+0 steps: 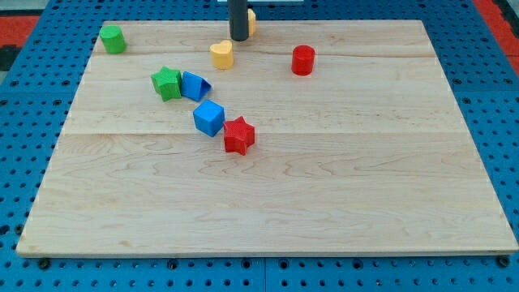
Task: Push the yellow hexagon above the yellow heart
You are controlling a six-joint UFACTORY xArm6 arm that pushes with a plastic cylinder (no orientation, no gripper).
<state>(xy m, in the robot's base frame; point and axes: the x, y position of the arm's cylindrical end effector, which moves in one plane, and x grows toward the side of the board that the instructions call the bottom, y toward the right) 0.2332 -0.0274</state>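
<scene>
So the small yellow hexagon block (251,22) sits right at the view's top edge of the pale wooden board (324,203), mostly hidden behind my dark rod, and it already looks up and a bit to the right of the yellow heart-shaped block (221,54). My tip (238,39) is touching or just beside the hexagon's left side — can't tell which.

What could go wrong: any shove toward the top probably slides the hexagon off the board. A careless sweep down-left could clip the heart and move the reference.

There's no claw on this arm — just the rod, so nothing opens or holds. The red cylinder (302,60) is well apart.
</scene>
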